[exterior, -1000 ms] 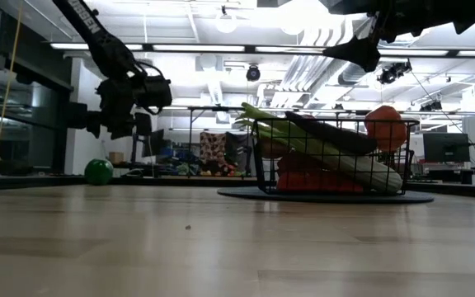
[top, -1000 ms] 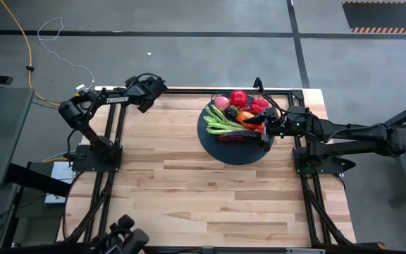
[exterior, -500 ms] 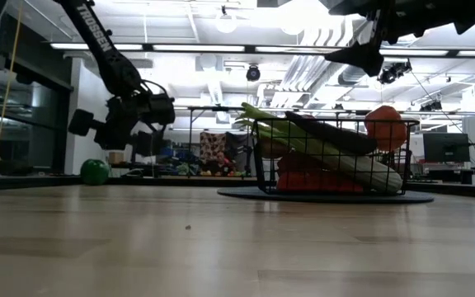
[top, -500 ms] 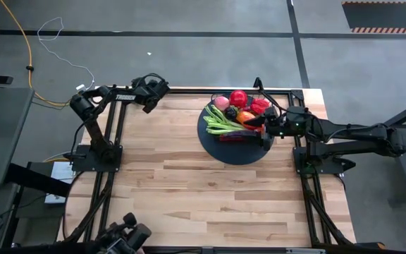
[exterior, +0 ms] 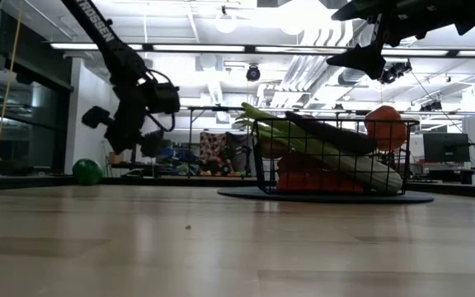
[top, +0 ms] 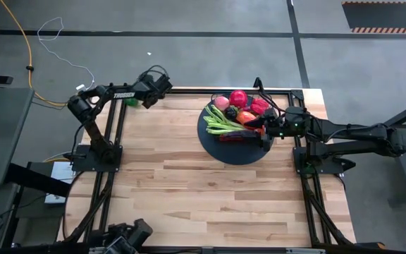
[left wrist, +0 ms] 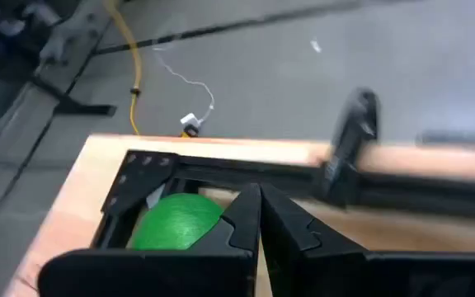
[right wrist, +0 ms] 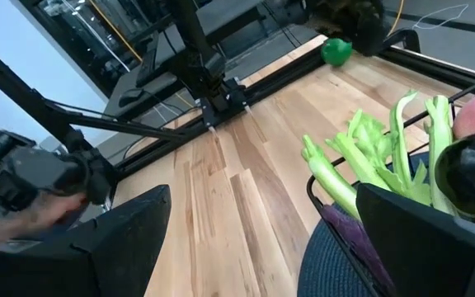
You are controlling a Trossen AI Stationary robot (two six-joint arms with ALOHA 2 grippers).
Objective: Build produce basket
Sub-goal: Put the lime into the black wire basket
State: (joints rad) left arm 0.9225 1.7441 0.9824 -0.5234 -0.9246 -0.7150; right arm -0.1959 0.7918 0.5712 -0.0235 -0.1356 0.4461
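At the far left corner of the worktop [top: 189, 183]:
- green ball [top: 130, 102]: round, lies on the wood just inside the black frame corner; well apart from the basket. The left wrist view shows it [left wrist: 174, 221] just beyond the fingertips, partly hidden by them.
- left gripper [top: 146, 101]: raised above the far left edge, near the ball and not touching it; in the low view it [exterior: 129, 142] hangs tilted above the wood, with the ball [exterior: 87, 172] low beside it.
- left fingers [left wrist: 280, 219]: clenched, tips pressed together, nothing between them.

Far centre-right of the worktop:
- basket [top: 254, 138]: black wire mesh on a dark round disc, standing upright; the disc reaches close to the far edge.
- produce [top: 238, 99]: piled in the basket; red and pink round pieces at the far side, orange and dark pieces in the middle.
- celery [top: 219, 121]: pale green stalks pointing out over the basket's left rim; the low view shows them [exterior: 258, 113] sticking above the wire wall.
- eggplant [exterior: 336, 138]: dark, long, lying slantwise across the top of the pile in the low view.

Right edge:
- right gripper [top: 265, 126]: at the basket's right side, over its rim.
- right fingers [right wrist: 423, 239]: released, spread wide, holding nothing; the basket's contents show between them in the right wrist view.
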